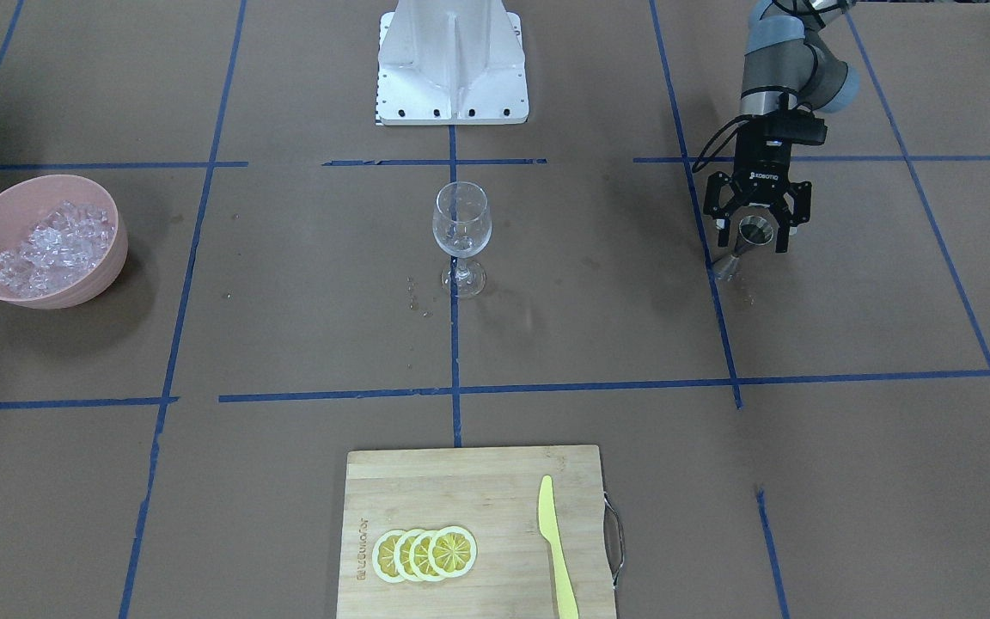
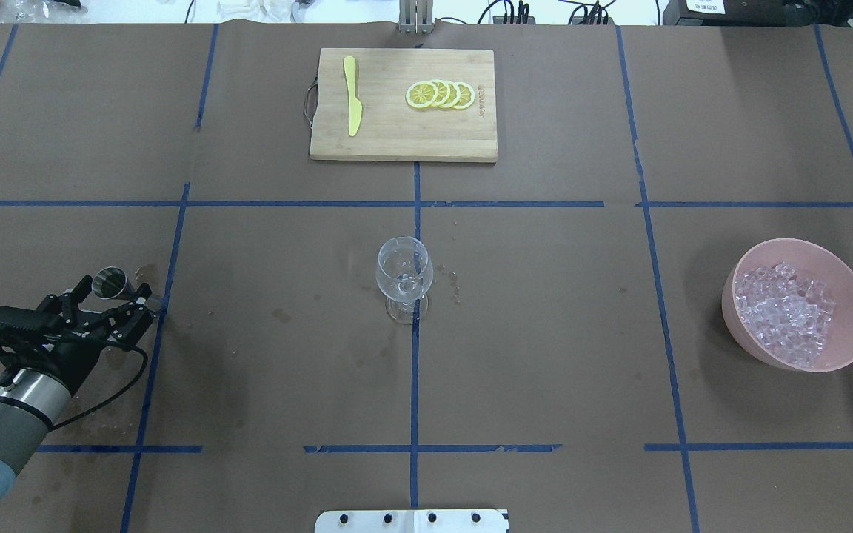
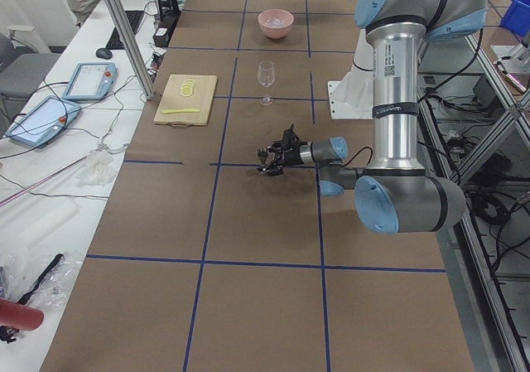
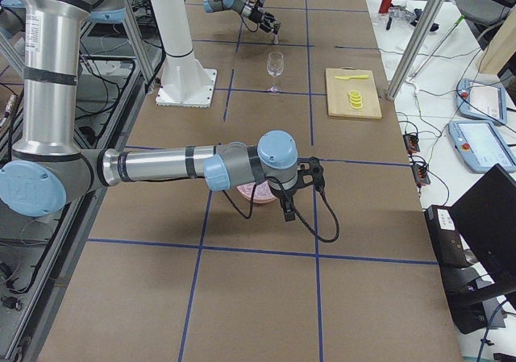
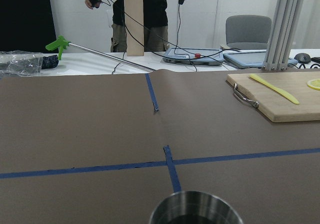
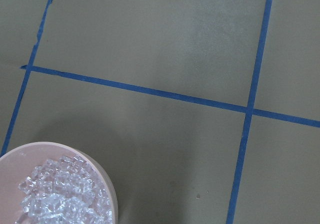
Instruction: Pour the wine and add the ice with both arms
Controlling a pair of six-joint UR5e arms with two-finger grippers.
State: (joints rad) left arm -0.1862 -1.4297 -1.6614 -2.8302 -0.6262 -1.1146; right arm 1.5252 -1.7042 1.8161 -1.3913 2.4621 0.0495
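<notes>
Straddling the small steel hourglass-shaped measuring cup with the left tool spread; the right tool is open and empty.

Left arm enters low at the robot's left side of the bench, with the forearm near level. Wrist is bent so the left tool hangs close over the bench. Its fingers are spread wide, jaws apart. Right arm is stretched flat above the bench, ending in a blue wrist joint. Right tool sits black just past that wrist, with its cable looping below. Its jaws are wide open.
</notes>
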